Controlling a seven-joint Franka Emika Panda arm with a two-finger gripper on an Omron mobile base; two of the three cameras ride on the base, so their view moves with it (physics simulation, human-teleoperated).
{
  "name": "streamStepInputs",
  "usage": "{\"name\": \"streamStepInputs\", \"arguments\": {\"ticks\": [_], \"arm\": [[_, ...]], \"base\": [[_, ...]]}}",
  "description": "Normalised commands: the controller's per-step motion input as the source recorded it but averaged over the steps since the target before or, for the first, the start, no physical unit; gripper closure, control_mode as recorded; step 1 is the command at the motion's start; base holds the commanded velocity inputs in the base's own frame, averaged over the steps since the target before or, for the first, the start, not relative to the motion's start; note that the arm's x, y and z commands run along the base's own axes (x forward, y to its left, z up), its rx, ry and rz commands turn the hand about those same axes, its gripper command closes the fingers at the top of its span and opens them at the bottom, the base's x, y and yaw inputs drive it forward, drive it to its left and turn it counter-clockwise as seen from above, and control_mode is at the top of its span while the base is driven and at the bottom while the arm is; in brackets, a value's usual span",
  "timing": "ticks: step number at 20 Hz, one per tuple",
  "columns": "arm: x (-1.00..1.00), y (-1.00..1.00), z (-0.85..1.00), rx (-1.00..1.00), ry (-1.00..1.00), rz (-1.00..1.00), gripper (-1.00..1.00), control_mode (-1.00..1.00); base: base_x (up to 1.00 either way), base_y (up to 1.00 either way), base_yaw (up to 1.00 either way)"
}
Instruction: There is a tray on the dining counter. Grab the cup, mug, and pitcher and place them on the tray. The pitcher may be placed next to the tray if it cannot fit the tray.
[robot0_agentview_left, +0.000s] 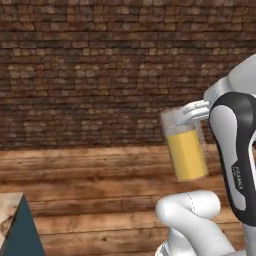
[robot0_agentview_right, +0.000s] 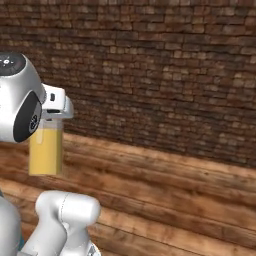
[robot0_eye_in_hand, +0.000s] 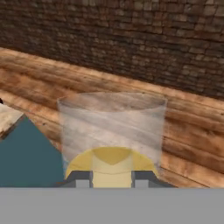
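Pitcher (robot0_eye_in_hand: 112, 131): nearest the hand camera; clear glass cylinder, seen nearly side-on, its open rim a thin flat ellipse, orange-yellow liquid low down between the two dark finger tips.
Gripper (robot0_eye_in_hand: 112, 178): clenched on the pitcher, one finger tip on either side of the glass; jaws set narrow, glass between them.
Grip point: left base view shows the pale fingers (robot0_agentview_left: 192, 113) clamped at the upper rim of the pitcher (robot0_agentview_left: 185, 147), above the liquid line.
Pitcher position: off any surface, hanging in the air in front of the brick wall (robot0_agentview_left: 100, 70), with the plank floor (robot0_agentview_left: 90, 180) below and behind it.
Pitcher attitude: left base view, slightly tilted, base leaning toward the right of that picture; right base view, close to upright (robot0_agentview_right: 46, 150).
Liquid: fills roughly the lower two thirds of the glass in the left base view; upper part clear.
Arm: white link with a dark joint cover stands just right of the pitcher in the left base view; in the right base view the rounded white wrist partly covers the top of the pitcher, gripper body (robot0_agentview_right: 56, 106) over its rim.
Dining counter (robot0_agentview_left: 10, 212): one beige marbled corner with teal side, lower left of the left base view, well apart from the pitcher; same corner (robot0_eye_in_hand: 8, 118) at the left edge of the hand view, teal face below it.
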Motion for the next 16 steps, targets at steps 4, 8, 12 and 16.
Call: {"name": "streamStepInputs", "arguments": {"ticks": [4, 8, 12, 16], "arm": [[0.0, 0.0, 0.0, 0.0, 0.0, 0.0, 1.0, 1.0], [0.0, 0.0, 0.0, 0.0, 0.0, 0.0, 1.0, 1.0], [0.0, 0.0, 0.0, 0.0, 0.0, 0.0, 1.0, 1.0], [0.0, 0.0, 0.0, 0.0, 0.0, 0.0, 1.0, 1.0]], "base": [[1.0, -0.12, 0.58], [1.0, -0.2, 0.62], [1.0, -0.24, 0.63], [1.0, -0.25, 0.64]]}}
